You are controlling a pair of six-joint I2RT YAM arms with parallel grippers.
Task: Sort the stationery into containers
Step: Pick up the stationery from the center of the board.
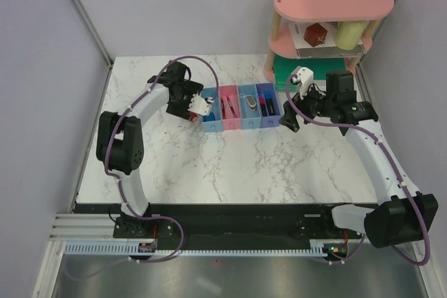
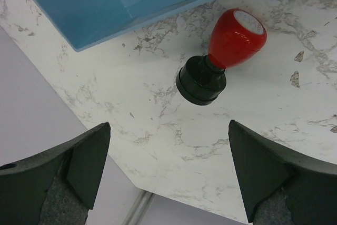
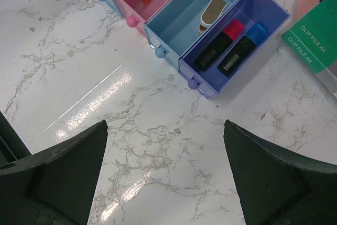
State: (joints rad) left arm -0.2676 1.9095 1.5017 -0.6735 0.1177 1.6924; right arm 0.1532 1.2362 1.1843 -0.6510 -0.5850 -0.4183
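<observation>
The left hand [image 2: 168, 175] hangs with its jaws wide apart above the red-black stub [image 2: 218, 59], which lies on its side on the worktop [image 2: 158, 104] just left of the blue bin [image 2: 105, 3]. I'd centre it over the stub, straddle the narrow neck squarely, then close. Further right, the right hand [image 3: 166, 175] is spread open too, holding nothing, near the purple bin [image 3: 276, 18].

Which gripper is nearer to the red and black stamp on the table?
Left. The left gripper hovers just above the stamp; the right gripper is beyond the bins.
</observation>
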